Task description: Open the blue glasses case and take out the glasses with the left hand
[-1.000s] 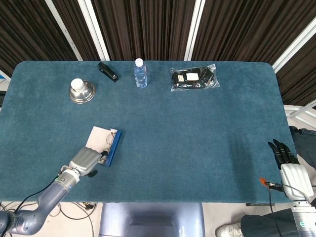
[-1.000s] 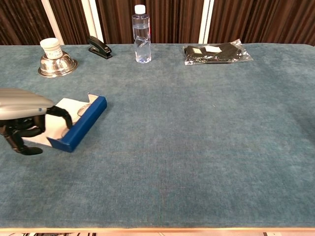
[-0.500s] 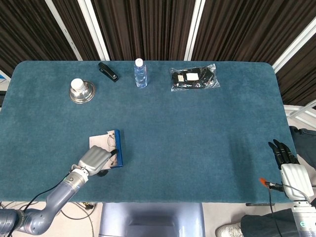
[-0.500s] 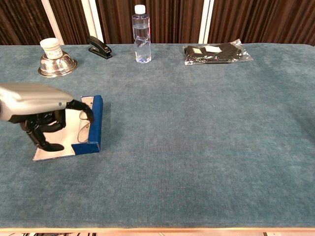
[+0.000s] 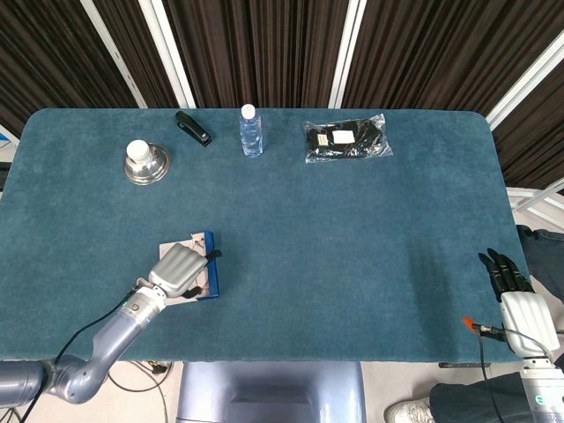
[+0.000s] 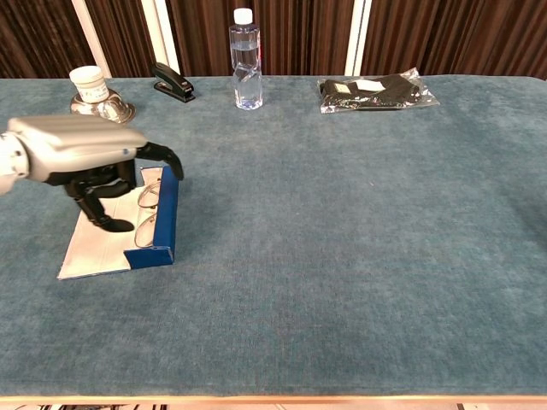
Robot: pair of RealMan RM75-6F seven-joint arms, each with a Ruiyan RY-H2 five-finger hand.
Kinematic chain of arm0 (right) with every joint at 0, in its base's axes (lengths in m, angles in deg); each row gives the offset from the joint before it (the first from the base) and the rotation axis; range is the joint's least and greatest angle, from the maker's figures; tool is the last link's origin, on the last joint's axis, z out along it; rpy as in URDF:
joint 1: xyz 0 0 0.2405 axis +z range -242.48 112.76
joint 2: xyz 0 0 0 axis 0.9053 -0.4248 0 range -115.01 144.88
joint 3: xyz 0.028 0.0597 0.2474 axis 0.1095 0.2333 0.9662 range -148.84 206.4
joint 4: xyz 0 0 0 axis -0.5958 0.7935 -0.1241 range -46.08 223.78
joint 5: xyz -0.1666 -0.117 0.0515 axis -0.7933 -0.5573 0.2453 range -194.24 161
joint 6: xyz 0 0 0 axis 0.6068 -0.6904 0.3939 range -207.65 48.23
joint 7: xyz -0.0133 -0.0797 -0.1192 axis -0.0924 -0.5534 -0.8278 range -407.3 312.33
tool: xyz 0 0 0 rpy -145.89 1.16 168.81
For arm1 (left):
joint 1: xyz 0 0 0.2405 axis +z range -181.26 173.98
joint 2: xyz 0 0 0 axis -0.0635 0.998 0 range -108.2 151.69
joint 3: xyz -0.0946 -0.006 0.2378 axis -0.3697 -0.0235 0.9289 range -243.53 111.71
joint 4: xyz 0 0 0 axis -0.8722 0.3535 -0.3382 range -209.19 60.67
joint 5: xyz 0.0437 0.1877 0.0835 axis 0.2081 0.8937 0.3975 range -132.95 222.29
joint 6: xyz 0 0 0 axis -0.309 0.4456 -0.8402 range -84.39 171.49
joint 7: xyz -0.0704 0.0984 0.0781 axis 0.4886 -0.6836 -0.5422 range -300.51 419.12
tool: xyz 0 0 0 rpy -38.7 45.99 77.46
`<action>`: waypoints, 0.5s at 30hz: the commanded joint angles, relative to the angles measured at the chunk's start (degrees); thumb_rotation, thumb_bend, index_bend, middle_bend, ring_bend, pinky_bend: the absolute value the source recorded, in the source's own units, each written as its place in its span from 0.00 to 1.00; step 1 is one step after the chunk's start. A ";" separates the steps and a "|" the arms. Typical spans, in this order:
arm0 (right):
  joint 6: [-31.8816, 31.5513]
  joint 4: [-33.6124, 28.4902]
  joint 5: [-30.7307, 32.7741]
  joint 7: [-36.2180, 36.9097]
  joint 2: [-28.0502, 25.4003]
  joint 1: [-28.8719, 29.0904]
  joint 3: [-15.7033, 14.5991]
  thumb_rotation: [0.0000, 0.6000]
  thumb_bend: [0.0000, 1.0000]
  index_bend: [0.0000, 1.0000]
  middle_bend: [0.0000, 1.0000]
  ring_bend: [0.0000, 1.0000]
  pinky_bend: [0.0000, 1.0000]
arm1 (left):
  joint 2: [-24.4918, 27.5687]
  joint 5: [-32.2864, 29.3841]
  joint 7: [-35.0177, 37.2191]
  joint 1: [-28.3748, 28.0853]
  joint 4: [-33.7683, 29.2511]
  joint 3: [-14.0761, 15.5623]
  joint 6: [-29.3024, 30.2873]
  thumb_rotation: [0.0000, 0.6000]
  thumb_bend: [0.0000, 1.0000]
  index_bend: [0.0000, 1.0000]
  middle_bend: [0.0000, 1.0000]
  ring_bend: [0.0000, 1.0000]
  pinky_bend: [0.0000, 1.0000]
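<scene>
Hovering over the open blue glasses case (image 6: 159, 224), the left hand (image 6: 90, 162) hides part of the pale lining; both lenses of the glasses (image 6: 147, 198) show just beside its dark fingers (image 6: 162, 156). These hover above the case and do not grip the glasses. Half a second ago the hand sat nearer the bench's near edge; it has since shifted forward over the case, which lies unmoved. Beyond the hand, along the far side of the bench (image 5: 352, 229), stand one metal bowl (image 5: 145, 165) capped by a white jar (image 5: 137, 151), one black stapler (image 5: 193, 128), one water bottle (image 5: 251, 130) and one bagged black item (image 5: 346, 138). Far to the right, off the bench, the right hand (image 5: 515, 291) rests with fingers released, holding nothing.
</scene>
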 commanded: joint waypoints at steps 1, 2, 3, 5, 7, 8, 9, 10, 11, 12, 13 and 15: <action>0.02 0.01 0.05 0.06 -0.01 0.00 0.01 1.00 0.05 0.00 0.00 0.00 0.23 | -1.06 -1.40 -1.18 -1.24 0.97 -0.44 -1.16 1.00 0.22 0.20 0.87 0.83 0.91; 0.03 0.02 0.09 0.13 -0.03 0.00 0.04 1.00 0.05 0.00 0.00 0.00 0.23 | -1.28 -1.86 -1.57 -1.58 1.09 -0.50 -1.39 1.00 0.22 0.20 0.87 0.83 0.91; 0.01 0.03 0.11 0.17 -0.02 0.01 0.08 1.00 0.05 0.00 0.00 0.00 0.23 | -1.42 -2.12 -1.79 -1.76 1.15 -0.53 -1.44 1.00 0.22 0.20 0.87 0.83 0.91; 0.04 0.02 0.21 0.26 -0.01 0.00 0.11 1.00 0.05 0.00 0.00 0.00 0.22 | -1.84 -2.76 -2.37 -2.16 1.37 -0.49 -1.59 1.00 0.22 0.20 0.87 0.83 0.91; 0.11 0.00 0.26 0.35 -0.03 0.03 0.13 1.00 0.05 0.00 0.00 0.00 0.22 | -2.24 -3.51 -2.92 -2.57 1.55 -0.40 -1.82 1.00 0.22 0.20 0.87 0.83 0.91; 0.10 -0.01 0.26 0.38 -0.05 0.02 0.13 1.00 0.05 0.00 0.00 0.00 0.22 | -2.39 -3.76 -3.18 -2.76 1.63 -0.34 -1.94 1.00 0.22 0.20 0.87 0.83 0.91; 0.08 -0.02 0.24 0.42 -0.05 0.01 0.13 1.00 0.05 0.00 0.00 0.00 0.22 | -2.57 -4.01 -3.43 -2.93 1.71 -0.29 -2.01 1.00 0.22 0.20 0.87 0.82 0.91; 0.07 -0.02 0.23 0.44 -0.06 0.01 0.13 1.00 0.05 0.00 0.00 0.00 0.22 | -2.77 -4.26 -3.61 -3.08 1.78 -0.26 -2.07 1.00 0.22 0.20 0.87 0.82 0.91; 0.09 -0.02 0.24 0.47 -0.07 0.03 0.15 1.00 0.05 0.00 0.00 0.00 0.22 | -3.02 -4.66 -3.78 -3.26 1.83 -0.23 -2.12 1.00 0.22 0.20 0.87 0.82 0.91; 0.09 -0.01 0.24 0.48 -0.06 0.02 0.14 1.00 0.05 0.00 0.00 0.00 0.22 | -3.14 -4.90 -3.89 -3.38 1.84 -0.19 -2.17 1.00 0.22 0.20 0.87 0.82 0.91; 0.10 -0.01 0.27 0.50 -0.07 0.02 0.15 1.00 0.05 0.00 0.00 0.00 0.22 | -3.25 -5.21 -4.07 -3.55 1.84 -0.11 -2.21 1.00 0.22 0.20 0.87 0.82 0.91; 0.12 0.00 0.30 0.53 -0.07 0.02 0.16 1.00 0.05 0.00 0.00 0.00 0.22 | -3.36 -5.47 -4.32 -3.74 1.86 -0.04 -2.13 1.00 0.22 0.20 0.87 0.82 0.91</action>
